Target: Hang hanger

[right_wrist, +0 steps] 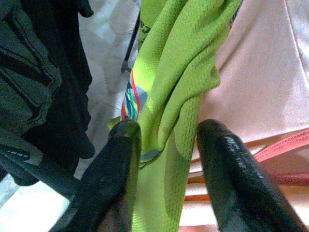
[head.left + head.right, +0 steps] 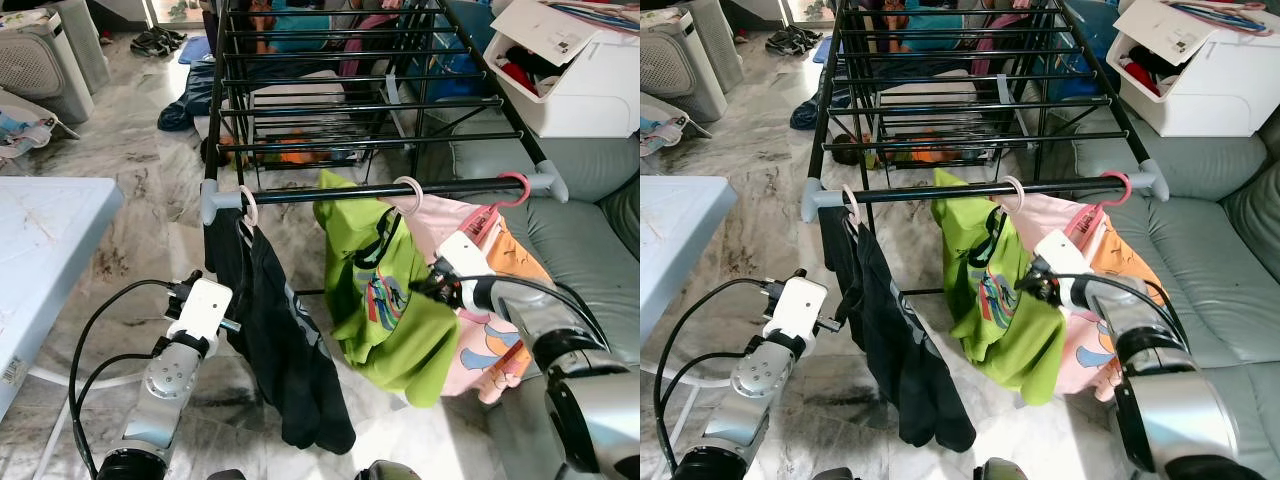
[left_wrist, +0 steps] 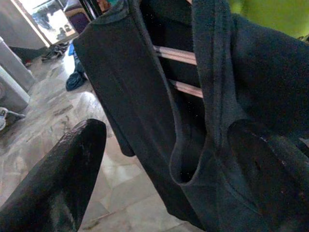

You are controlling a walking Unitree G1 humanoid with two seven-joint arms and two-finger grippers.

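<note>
Right gripper (image 1: 166, 159) has its fingers spread around a fold of the green shirt (image 2: 385, 300), whose pale hanger (image 2: 408, 192) hooks the rail (image 2: 380, 188). Left gripper (image 3: 159, 188) is spread beside the black shirt (image 2: 280, 330).

Ahead of me three shirts (image 2: 385, 290) hang side by side on the rack's (image 2: 380, 100) front bar, sofa (image 2: 580, 230) right, desk (image 2: 40, 250) left, right tool (image 2: 428, 285) at the middle shirt.

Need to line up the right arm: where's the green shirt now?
In the left eye view the green shirt hangs mid-rail on the rack, between the black shirt and pink shirt; the right gripper straddles its fabric.
</note>
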